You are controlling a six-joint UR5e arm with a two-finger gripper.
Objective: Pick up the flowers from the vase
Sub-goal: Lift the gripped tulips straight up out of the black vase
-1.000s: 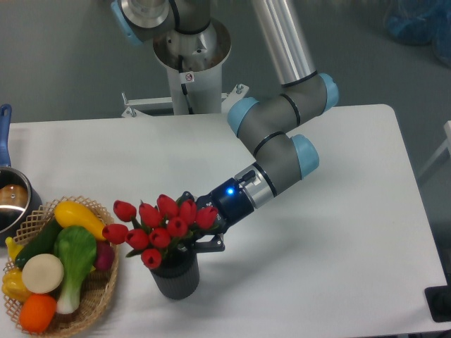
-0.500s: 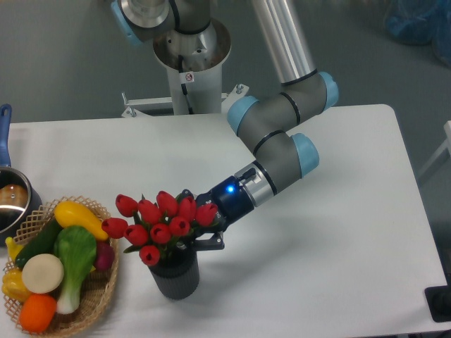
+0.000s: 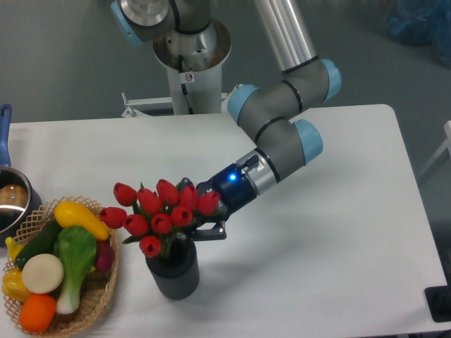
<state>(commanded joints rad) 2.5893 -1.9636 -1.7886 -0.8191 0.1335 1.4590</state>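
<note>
- Camera view: flowers [image 3: 161,213] standing in the vase [image 3: 173,269], near the front of the white worktop [image 3: 338,232], just right of a basket [image 3: 99,296] of toy vegetables.
- Red buds spreading wider than the vase mouth, leaning left toward the basket; green stems and leaves visible just above the rim.
- Gripper [image 3: 199,227] reaching in from the right, low against the bunch, at stem level right under the buds.
- Fingers mostly hidden behind buds and leaves; seemingly closed around the stems, yet impossible to tell for sure.
- Stems not yet clear of the vase; lifting step apparently in hand.
- Probably light, likely artificial; buds soft and easily crushed or knocked askew, stems thin and somewhat springy.
- Best hold: around the gathered stems between rim and buds, never on the buds.
- Risks: loose stems slipping out of the bunch; vase dragging up or tipping if stems bind in the mouth.
- Pot [image 3: 10,201] with blue handle at the left edge, well apart.
</note>
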